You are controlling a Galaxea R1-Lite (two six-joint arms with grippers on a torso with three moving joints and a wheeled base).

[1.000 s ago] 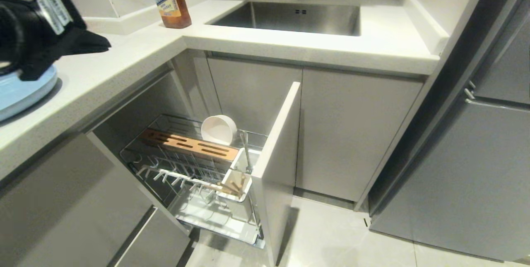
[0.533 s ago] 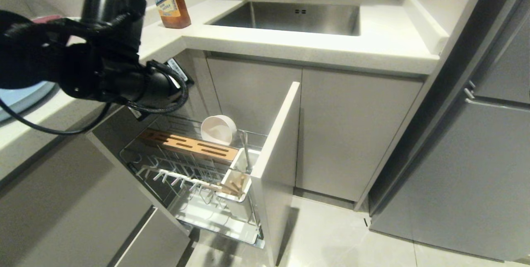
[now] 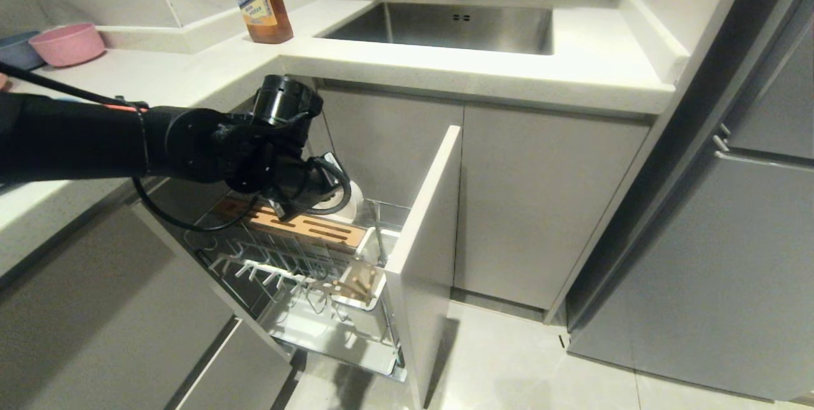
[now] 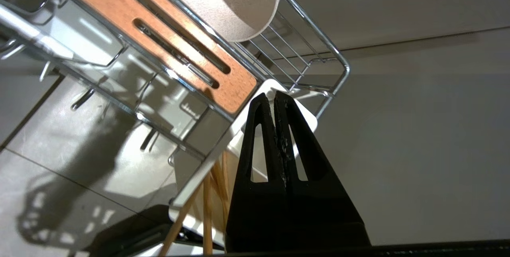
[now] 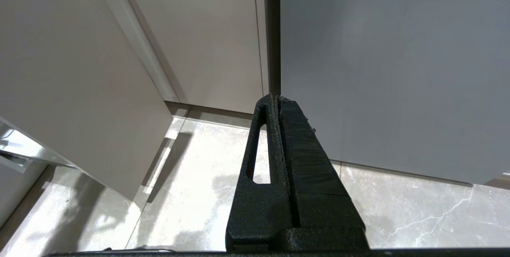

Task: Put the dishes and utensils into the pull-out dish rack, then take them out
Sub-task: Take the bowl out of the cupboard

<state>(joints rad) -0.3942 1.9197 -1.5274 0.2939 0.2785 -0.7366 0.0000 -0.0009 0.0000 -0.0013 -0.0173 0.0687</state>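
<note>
I'm in the unload half, judging by the layout: the light-blue plate isn't in view now, while the pull-out dish rack (image 3: 299, 264) holds the rest. Going left to right in the head view: pink bowl (image 3: 67, 43) at 10 o'clock on the counter, not mine. My left arm reaches in from 9 o'clock, forearm roughly level, wrist bent down over the rack's rear. Left gripper (image 4: 275, 97) has its fingers pressed together, holding nothing, tips over the white utensil cup (image 3: 364, 281) corner in the wrist view. Cream bowl (image 3: 348, 201) leans on edge behind the wooden block (image 3: 305, 227), mostly hidden by my wrist, at roughly 12 o'clock of the rack. Chopsticks (image 3: 364, 283) stand in the cup, spoon (image 3: 378, 232) upright just behind. Next move I judge: spread the fingers, drop onto the bowl rim or a utensil, mind the chrome wires. Right gripper (image 5: 277, 98) is parked low by the cabinet fronts, fingers together, empty.
</note>
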